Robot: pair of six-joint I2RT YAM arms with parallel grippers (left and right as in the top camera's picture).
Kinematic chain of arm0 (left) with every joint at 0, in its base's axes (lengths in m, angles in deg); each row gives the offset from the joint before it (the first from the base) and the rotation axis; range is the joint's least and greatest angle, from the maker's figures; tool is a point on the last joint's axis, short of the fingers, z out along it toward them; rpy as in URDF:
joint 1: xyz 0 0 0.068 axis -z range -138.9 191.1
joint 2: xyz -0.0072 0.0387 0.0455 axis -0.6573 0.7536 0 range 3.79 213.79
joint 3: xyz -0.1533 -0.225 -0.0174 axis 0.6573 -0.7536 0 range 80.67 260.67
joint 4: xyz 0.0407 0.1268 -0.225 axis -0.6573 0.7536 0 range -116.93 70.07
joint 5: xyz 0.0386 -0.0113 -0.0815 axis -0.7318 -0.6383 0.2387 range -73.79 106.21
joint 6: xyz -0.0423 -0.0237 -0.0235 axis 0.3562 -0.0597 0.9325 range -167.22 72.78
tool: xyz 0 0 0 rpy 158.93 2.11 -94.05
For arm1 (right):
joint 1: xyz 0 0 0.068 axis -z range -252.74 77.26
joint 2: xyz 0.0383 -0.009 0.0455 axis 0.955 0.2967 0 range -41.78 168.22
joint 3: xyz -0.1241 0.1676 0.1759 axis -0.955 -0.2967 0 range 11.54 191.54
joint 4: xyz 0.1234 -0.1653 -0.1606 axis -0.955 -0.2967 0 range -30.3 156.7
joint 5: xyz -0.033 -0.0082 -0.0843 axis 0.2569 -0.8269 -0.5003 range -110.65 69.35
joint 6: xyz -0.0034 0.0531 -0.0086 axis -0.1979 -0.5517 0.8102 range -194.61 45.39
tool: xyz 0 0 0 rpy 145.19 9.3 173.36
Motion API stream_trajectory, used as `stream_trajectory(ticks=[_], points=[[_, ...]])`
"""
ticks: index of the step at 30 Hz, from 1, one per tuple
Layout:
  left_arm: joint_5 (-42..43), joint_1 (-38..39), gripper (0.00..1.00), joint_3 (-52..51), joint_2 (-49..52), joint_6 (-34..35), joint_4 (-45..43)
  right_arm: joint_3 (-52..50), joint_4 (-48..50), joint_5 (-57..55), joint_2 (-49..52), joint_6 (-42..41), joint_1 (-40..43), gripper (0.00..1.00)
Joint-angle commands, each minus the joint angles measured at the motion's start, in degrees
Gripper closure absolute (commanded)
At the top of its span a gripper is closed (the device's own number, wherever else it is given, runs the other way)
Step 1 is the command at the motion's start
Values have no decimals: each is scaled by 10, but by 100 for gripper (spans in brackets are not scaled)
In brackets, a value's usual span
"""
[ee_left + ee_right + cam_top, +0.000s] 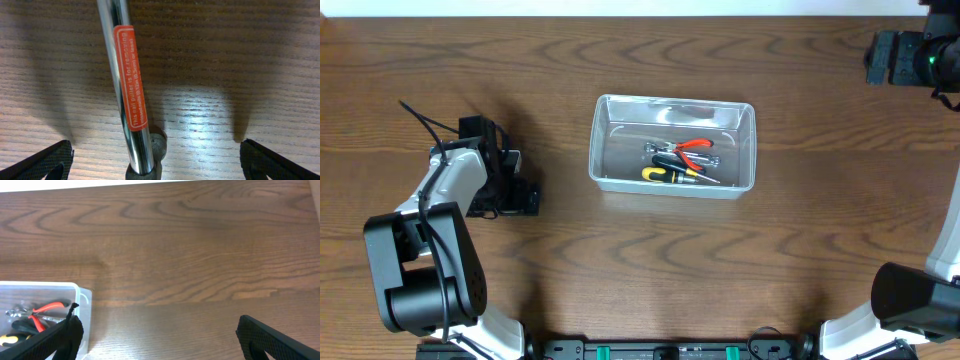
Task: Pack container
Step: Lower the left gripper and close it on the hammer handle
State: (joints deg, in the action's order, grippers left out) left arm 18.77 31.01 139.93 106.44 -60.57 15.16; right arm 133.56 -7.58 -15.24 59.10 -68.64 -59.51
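The clear container (672,112) sits on the brown wooden bench (620,290) near the middle of the overhead view, well apart from both arms. Inside it lie red-handled pliers (696,146), a yellow-and-black screwdriver (665,174) and some metal pieces too small to name.

The overhead view shows the left arm (450,185) bent over the bench to the left of the container, but it hides what lies beneath. The left wrist view shows it: a chrome nail puller (107,30) with a red label (131,77) lies flat on the wood, running between the fingers of the left end effector (155,146). Those fingers (45,162) are spread wide, one in each lower corner, and neither touches the bar.

The right wrist view shows only one rounded corner of the container at its lower left, with the pliers and a sliver of the yellow handle inside. The right end effector (159,322) hangs over bare wood beside that corner, its fingers (275,337) held wide apart with nothing between them.
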Motion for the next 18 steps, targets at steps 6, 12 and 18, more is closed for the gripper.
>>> stream_trajectory(ticks=[6, 12, 18], points=[[-5, -3, 11, -4, 4, 5, -2, -2, 1, 4, 4, -10, 2, 1], [-5, -3, 29, -4, 4, 5, -7, -2, 1, 4, 4, -10, 2, 1], [-5, -3, 51, -4, 4, 5, -11, -2, 1, 4, 4, -10, 2, 1]])
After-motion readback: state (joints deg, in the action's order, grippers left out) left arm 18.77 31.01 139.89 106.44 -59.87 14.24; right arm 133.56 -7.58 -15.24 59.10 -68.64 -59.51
